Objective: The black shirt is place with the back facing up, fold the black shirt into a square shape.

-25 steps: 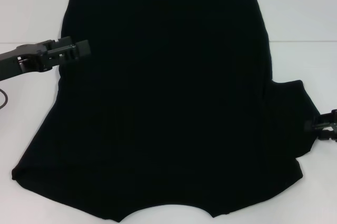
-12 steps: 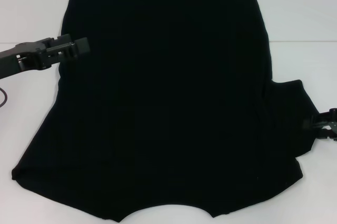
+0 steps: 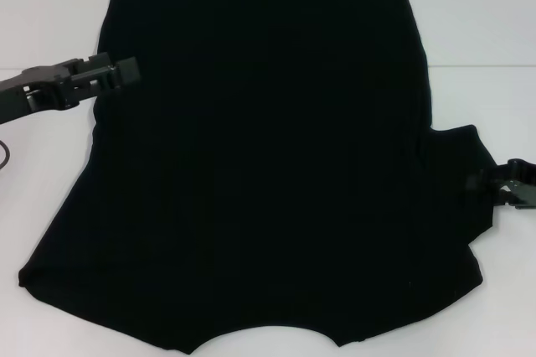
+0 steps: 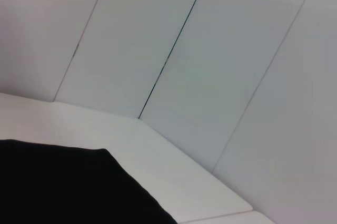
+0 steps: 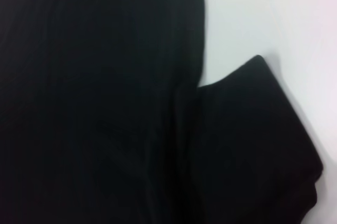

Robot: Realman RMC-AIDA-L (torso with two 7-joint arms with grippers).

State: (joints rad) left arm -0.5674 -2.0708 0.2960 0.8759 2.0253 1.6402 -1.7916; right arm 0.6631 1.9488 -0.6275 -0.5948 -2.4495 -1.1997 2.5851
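I count one black shirt (image 3: 260, 164), flat on the white table (image 3: 486, 22). Two grippers: left gripper (image 3: 126, 70) over its far-left edge, right gripper (image 3: 502, 185) at the right sleeve; left fingers open, right fingers part open.

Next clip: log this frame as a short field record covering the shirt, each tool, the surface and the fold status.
garment: black shirt, spread flat, no lettering showing
sleeves: right-side sleeve sticks out; none sticks out on the left side
left tool: left tool at the shirt's left edge, toward the far end
right tool: right tool at the outer edge of the right sleeve
surface: white table
fold status: not yet a square
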